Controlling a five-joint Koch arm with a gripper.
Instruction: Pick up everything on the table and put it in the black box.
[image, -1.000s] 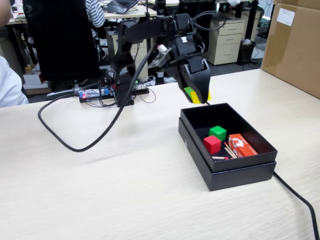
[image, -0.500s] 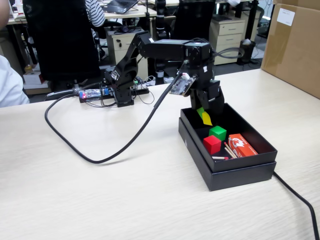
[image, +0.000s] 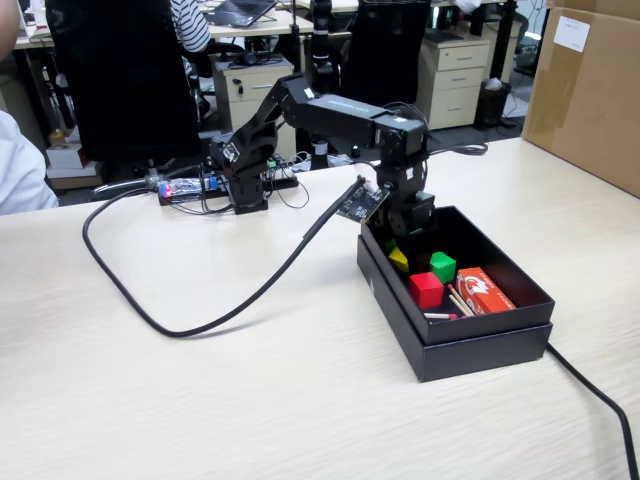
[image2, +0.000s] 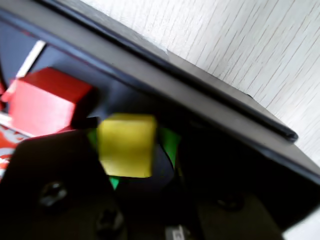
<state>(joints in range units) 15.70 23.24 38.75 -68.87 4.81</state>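
Note:
The black box (image: 480, 352) sits on the beige table (image: 200, 400). Inside it lie the red cube (image: 425, 289) and the green cube (image: 442, 266). My gripper (image: 397, 250) hangs low inside the box at its far left wall, shut on the yellow cube (image: 399, 261). In the wrist view the yellow cube (image2: 126, 145) sits between the green-lined jaws of the gripper (image2: 127, 150). The red cube (image2: 45, 102) shows at the left of the wrist view. The box rim (image2: 200, 85) crosses it diagonally, with table (image2: 240, 45) beyond. The green cube is hidden there.
A red-and-white matchbox (image: 485, 290) with loose matches (image: 455, 305) lies in the box. A black cable (image: 200, 325) loops over the table at left and another cable (image: 600, 400) runs off at right. A brown carton (image: 590, 90) stands at back right. The arm's base (image: 245, 180) is behind.

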